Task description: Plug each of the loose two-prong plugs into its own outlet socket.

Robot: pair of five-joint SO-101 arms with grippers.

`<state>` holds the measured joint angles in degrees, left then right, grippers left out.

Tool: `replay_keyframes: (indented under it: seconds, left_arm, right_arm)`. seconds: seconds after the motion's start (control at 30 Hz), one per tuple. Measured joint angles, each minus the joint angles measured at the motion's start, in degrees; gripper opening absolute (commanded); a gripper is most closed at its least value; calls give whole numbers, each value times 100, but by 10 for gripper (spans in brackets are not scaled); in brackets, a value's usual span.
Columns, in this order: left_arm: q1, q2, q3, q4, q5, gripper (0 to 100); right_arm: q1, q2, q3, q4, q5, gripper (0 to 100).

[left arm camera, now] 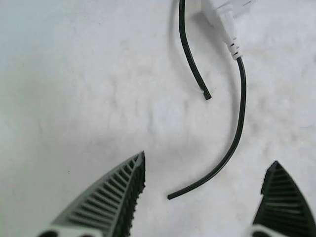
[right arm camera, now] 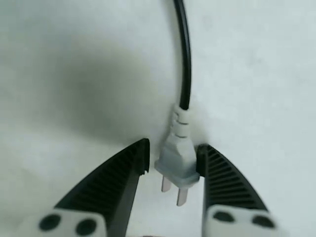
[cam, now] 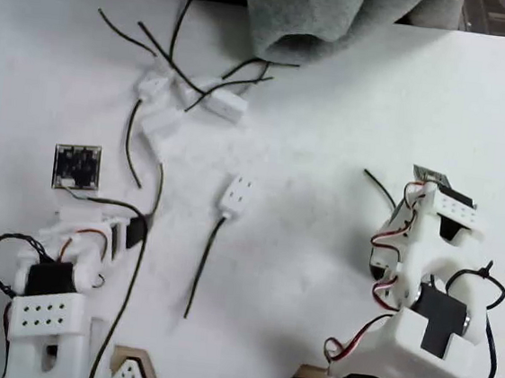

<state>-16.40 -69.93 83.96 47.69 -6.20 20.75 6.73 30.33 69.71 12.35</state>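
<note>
Two wide-spread jaws of the left gripper [left arm camera: 209, 158] are hovering over a black cord [left arm camera: 240, 123] at lower left; at right, the right gripper [right arm camera: 175, 144] jaws are narrowly bracketing the grey two-prong plug [right arm camera: 178, 165] on the white worktop [right arm camera: 256, 74]; closing off-centre could twist it.

Nothing legible stood anywhere in these views: no word, number or brand could be made out. The nearest thing to a sign was a small black square card [cam: 77, 168] lying on the white table [cam: 332, 116] near its left edge. It carried pale marks on a dark face, but the pattern was too small to read as letters or digits.
</note>
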Motion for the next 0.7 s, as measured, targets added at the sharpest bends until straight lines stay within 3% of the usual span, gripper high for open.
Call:
replay_keyframes:
  seconds: [0.33, 0.7]
  left_arm:
    - [0, 0, 0, 0, 0, 365]
    - [0, 0, 0, 0, 0, 365]
  right_arm:
    - [0, 0, 18, -246, 0, 147]
    - [26, 9, 18, -325, 0, 45]
